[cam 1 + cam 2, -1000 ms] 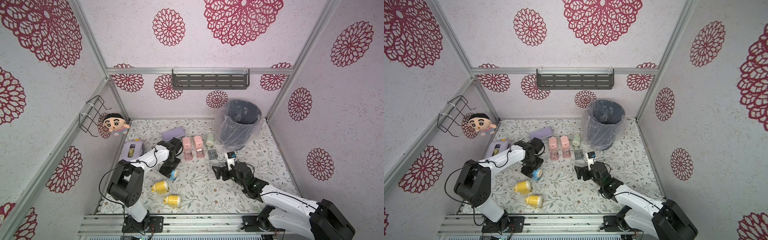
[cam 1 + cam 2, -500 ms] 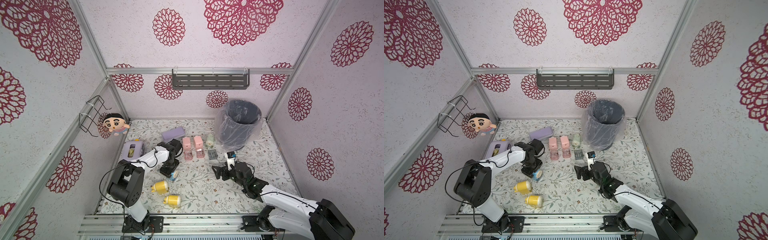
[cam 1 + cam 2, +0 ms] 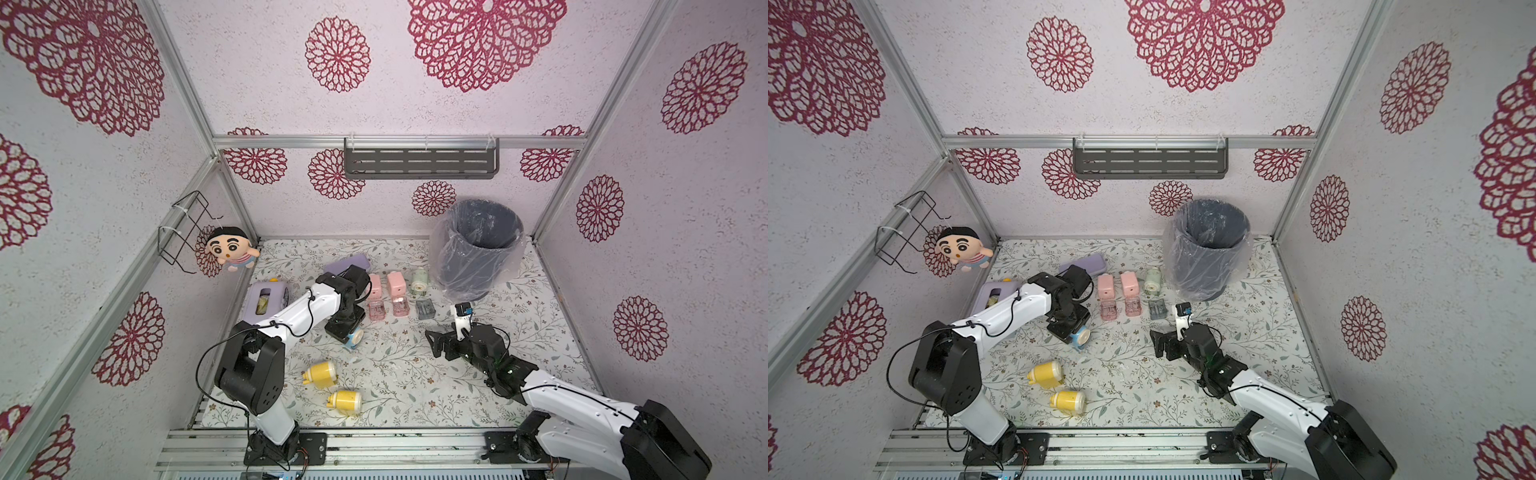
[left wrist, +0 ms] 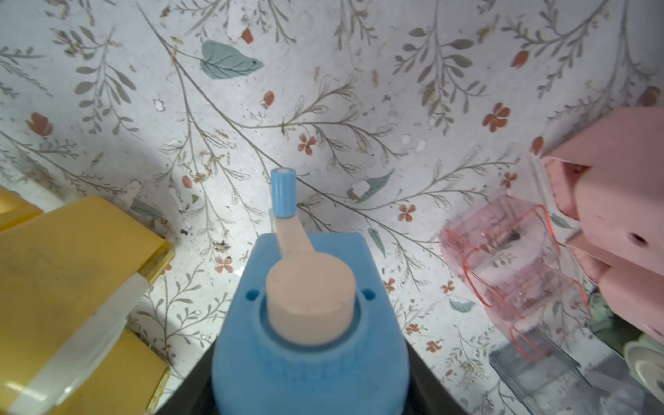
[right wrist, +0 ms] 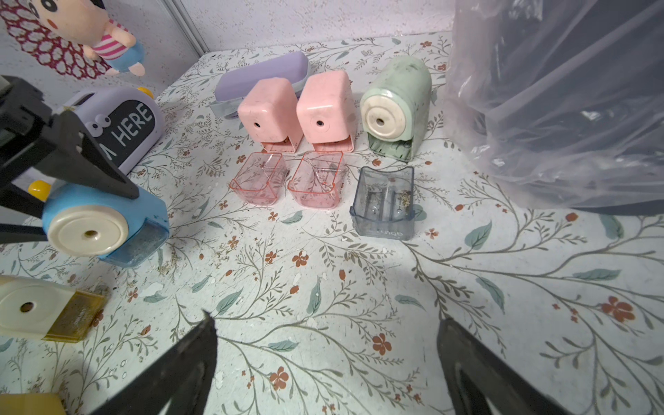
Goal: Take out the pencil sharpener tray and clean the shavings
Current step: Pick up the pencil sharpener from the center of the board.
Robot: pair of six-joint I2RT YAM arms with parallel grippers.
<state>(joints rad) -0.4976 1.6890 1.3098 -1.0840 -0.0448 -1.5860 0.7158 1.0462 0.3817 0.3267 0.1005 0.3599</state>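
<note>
"Blue plastic, pinched: the left gripper [image 3: 345,331] has its jaws pressed on the body of the blue crank sharpener [image 5: 107,219], raised a little above the floral mat [image 5: 359,287]."

"Tray status?"

"Not yet out. The frosted blue tray [image 5: 138,249] is seated under the cream pencil-hole face. Its contents cannot be read through the wall. The only shavings [image 5: 405,196] I can confirm are tan flecks in the grey tray [image 5: 382,222], set out in front of the green sharpener [image 5: 395,107]."

"Which arm takes it?"

"In my judgement, the right. The right gripper [image 5: 325,319] has its jaws spread wide and empty, and the tray front faces that way. The sharpener's long axis runs from crank to pencil hole, roughly toward those jaws, so the drawer should pull along that line. The two stand apart."

"Risk?"

"The body appears slightly tilted in the grip, so a pull may twist it. The lined bin [image 3: 465,266] stands well apart, behind."
</note>
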